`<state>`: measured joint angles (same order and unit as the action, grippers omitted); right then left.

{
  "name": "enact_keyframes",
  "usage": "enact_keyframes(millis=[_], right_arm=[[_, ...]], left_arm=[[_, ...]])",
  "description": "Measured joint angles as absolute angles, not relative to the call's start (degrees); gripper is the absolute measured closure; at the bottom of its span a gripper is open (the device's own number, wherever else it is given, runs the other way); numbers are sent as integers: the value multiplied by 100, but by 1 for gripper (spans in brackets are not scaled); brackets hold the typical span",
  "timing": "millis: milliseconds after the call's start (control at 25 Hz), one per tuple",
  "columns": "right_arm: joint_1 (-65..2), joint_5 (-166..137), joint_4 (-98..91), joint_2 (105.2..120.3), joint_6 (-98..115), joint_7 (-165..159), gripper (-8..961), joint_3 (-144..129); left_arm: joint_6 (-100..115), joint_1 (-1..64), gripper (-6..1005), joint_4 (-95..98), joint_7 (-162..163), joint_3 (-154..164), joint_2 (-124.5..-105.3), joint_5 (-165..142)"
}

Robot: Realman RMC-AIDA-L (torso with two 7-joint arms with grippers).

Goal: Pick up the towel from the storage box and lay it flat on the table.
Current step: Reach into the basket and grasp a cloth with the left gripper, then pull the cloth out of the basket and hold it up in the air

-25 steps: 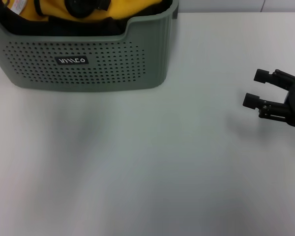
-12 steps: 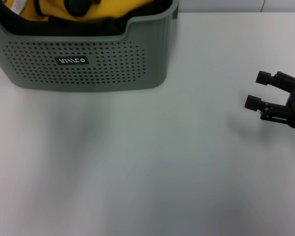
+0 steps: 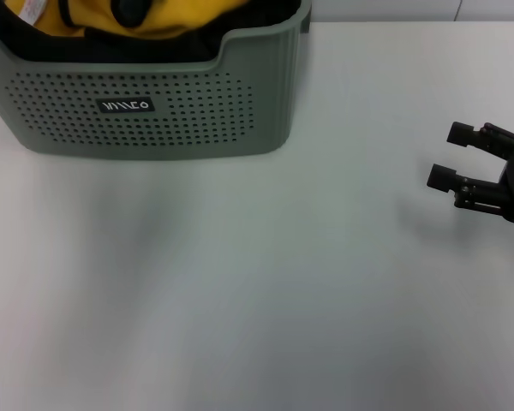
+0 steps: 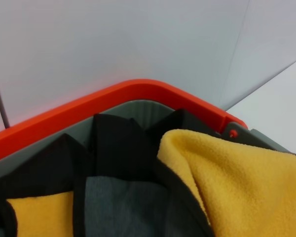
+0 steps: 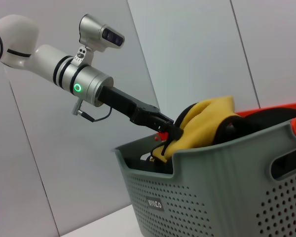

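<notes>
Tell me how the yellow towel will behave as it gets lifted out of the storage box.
Probably floppy: the towel already folds and bunches where the left gripper pinches it above the storage box. Its fleecy surface suggests a light, non-slippery cloth. It may drag on the dark fabric beside it.

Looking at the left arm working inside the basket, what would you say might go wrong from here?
1. The left gripper has the towel bunched at the storage box rim; a partial pinch might slip as it lifts.
2. Dark fabric lies tangled against the towel and could get dragged out too.
3. The right gripper hangs open, far across the table, so spreading help looks distant.
</notes>
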<state>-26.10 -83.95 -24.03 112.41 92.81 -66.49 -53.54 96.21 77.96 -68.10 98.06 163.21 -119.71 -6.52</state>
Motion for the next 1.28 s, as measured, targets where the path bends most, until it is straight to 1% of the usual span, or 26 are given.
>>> enact_keyframes(millis=[160, 560, 840, 1000, 1120, 1280], right_arm=[[-2610, -8389, -2391, 11241, 9282, -6632, 68, -5351], [-2576, -8362, -2390, 11241, 9310, -6530, 68, -5326], [-2498, -8359, -2419, 11241, 9506, -6429, 68, -5045], [-2490, -8359, -2437, 11236, 9790, -6306, 68, -4763], [-2485, -8359, -2441, 11210, 9967, -6270, 68, -4629], [-2483, -8333, -2444, 11190, 10126, -6185, 68, -4604]], left_arm=[[9621, 7791, 830, -6820, 9802, 16321, -11965, -612], [10124, 7701, 948, -6910, 9847, 16321, -11799, 5], [10860, 7631, 949, -7222, 9908, 16321, -11753, 842], [11621, 7517, 950, -7347, 10109, 16321, -11666, 1966], [11680, 7491, 951, -7336, 10288, 16321, -11626, 2314], [11691, 7499, 952, -7287, 10405, 16328, -11514, 2529]])
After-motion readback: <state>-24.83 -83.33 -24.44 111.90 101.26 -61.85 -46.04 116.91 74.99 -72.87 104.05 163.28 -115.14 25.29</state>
